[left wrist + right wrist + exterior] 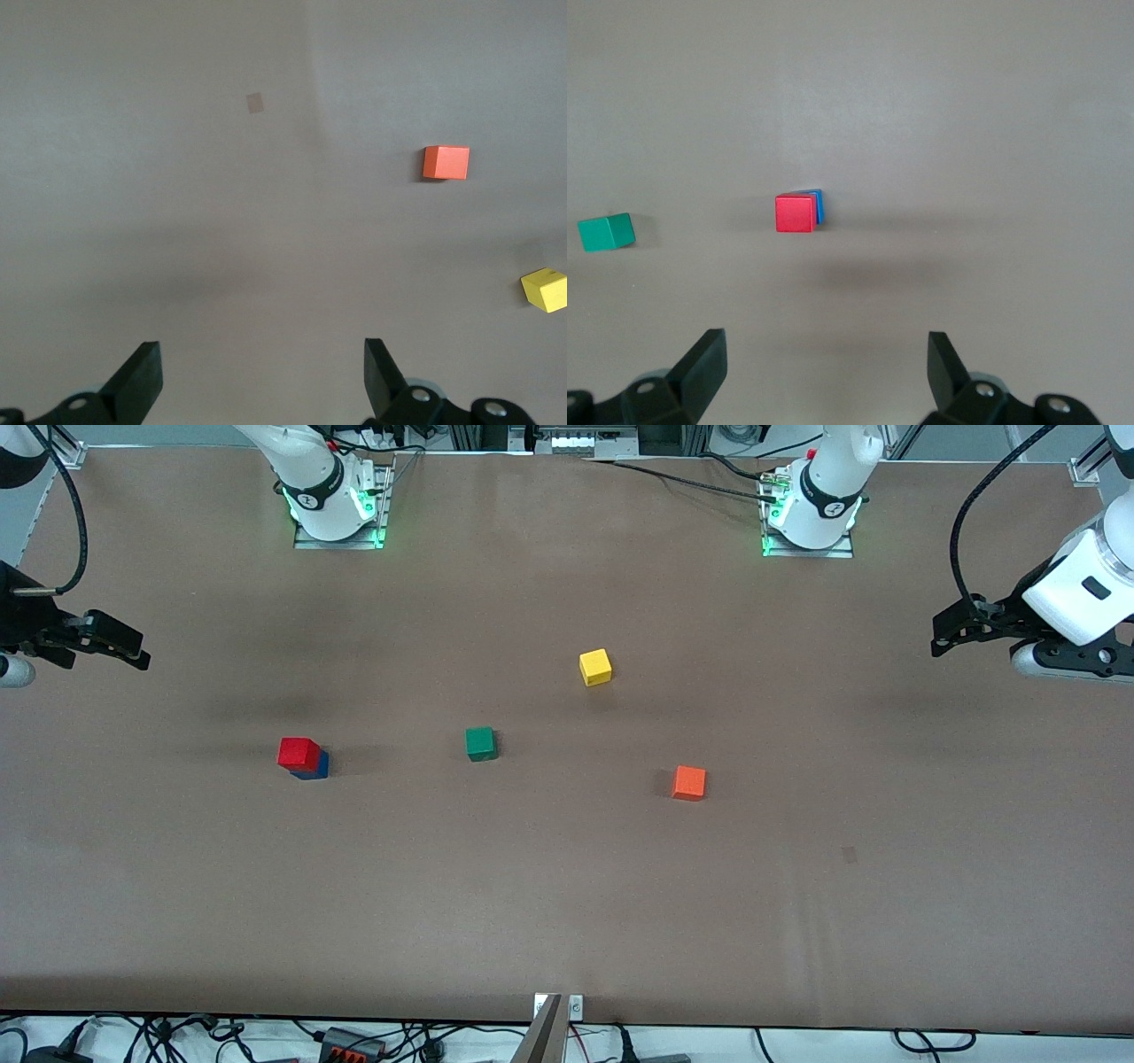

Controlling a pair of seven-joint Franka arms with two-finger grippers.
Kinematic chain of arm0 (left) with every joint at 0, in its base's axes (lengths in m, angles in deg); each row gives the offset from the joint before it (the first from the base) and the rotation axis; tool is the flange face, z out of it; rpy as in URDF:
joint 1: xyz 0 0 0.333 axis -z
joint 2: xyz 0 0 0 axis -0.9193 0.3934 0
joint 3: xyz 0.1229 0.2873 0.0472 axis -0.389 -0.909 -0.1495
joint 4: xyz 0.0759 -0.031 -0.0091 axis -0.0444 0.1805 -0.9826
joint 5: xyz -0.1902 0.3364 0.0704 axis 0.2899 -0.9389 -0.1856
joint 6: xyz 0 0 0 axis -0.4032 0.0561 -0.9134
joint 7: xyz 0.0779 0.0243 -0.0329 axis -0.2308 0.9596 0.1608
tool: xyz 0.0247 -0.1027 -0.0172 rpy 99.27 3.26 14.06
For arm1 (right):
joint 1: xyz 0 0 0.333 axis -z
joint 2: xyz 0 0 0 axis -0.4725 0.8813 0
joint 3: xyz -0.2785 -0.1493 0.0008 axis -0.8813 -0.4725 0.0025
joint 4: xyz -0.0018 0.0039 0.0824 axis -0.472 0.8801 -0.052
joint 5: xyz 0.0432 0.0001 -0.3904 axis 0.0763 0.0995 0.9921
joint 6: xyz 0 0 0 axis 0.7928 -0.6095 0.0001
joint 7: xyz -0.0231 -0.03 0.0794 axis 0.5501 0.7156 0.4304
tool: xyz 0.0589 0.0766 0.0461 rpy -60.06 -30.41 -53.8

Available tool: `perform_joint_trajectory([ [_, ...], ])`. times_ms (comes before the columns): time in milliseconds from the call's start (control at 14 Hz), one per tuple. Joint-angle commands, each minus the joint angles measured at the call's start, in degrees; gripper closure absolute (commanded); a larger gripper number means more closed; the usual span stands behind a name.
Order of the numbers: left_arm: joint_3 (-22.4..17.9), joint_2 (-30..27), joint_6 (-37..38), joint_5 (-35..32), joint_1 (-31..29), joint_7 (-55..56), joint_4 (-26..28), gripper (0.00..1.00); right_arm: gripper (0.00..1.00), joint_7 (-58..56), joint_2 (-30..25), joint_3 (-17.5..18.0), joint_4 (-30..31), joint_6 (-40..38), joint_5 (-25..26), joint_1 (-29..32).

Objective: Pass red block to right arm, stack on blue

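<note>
The red block (299, 753) sits on top of the blue cube (316, 769), slightly offset, toward the right arm's end of the table. The right wrist view shows the red block (795, 213) with a blue edge (819, 204) showing beside it. My right gripper (131, 652) hangs open and empty in the air at the right arm's end of the table, apart from the stack; its jaws stand wide in the right wrist view (823, 347). My left gripper (941, 636) is open and empty in the air at the left arm's end (259, 352).
A green cube (480, 743) lies mid-table and shows in the right wrist view (606, 232). A yellow cube (595, 667) and an orange cube (688, 783) lie toward the left arm's end; both show in the left wrist view, yellow (545, 290), orange (446, 163).
</note>
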Motion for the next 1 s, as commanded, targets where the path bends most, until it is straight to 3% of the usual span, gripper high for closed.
perform_joint_trajectory([
  [0,0.05,-0.38,0.99,-0.52,0.07,-0.41,-0.68,0.00,0.00,-0.80,-1.52,-0.40,0.87,-0.39,0.55,-0.28],
  [929,0.05,-0.38,0.99,-0.43,0.07,-0.50,-0.68,0.00,0.00,-0.53,-2.13,-0.14,0.87,-0.21,0.55,-0.63],
])
